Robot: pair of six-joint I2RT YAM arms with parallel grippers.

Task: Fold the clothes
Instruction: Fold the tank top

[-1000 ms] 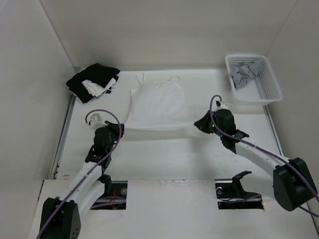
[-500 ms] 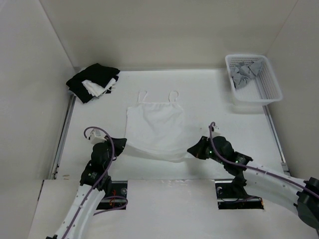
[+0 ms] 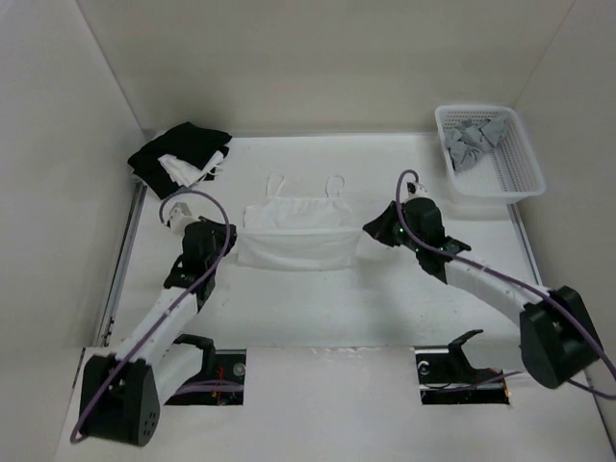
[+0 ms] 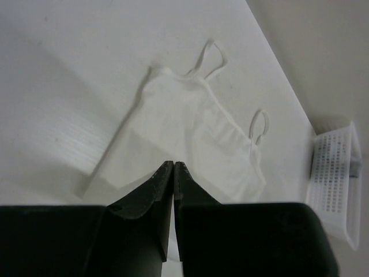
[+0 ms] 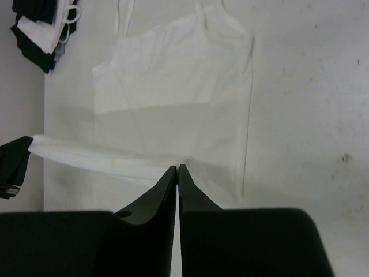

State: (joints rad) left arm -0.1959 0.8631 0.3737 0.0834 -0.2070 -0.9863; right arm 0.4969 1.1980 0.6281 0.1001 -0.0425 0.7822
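I have the left gripper and the right gripper both with jaws pinched together on the near hem of the camisole, one at each bottom corner. The hem is stretched in a band between them, raised over the lower half of the garment. The camisole sits mid-worktop, between the two arms. Its far half lies flat and its two straps point toward the far wall.

The white mesh basket stands at the far right corner, well apart from the camisole. It holds a few grey cloth pieces bunched at its far end, and its near end shows bare mesh. At the far left corner a black-and-white heap lies loose on the worktop, not in any container.
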